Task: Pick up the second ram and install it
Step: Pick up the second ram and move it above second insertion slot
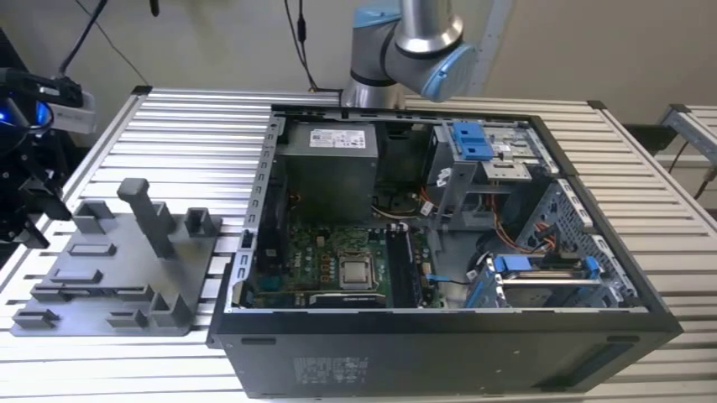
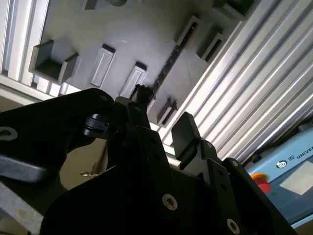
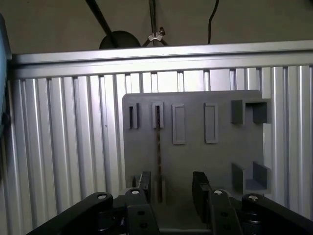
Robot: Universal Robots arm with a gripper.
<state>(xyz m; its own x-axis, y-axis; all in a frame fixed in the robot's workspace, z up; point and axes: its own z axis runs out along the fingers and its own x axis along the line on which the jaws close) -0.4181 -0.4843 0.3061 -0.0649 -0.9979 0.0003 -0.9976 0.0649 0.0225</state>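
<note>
Slatted metal table [image 1: 168, 126] with 1 grey fixture tray [image 1: 112, 270] beside 1 open computer case [image 1: 448, 361].

A ribbed silver aluminium tabletop [image 1: 180, 126] carries a grey plastic fixture tray with upright posts [image 1: 117, 273] at the exterior view's lower left. Just beside it lies an open black computer case [image 1: 448, 353], with a large green motherboard [image 1: 308, 269] and a grey metal power supply box [image 1: 327, 172] inside.

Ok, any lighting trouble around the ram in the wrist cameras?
In the first wrist view the gripper is dark against the evenly lit tray, the second ram a thin dark line, and the table slats glare; in the second wrist view the gripper is in shadow too, the slats bright.
</note>
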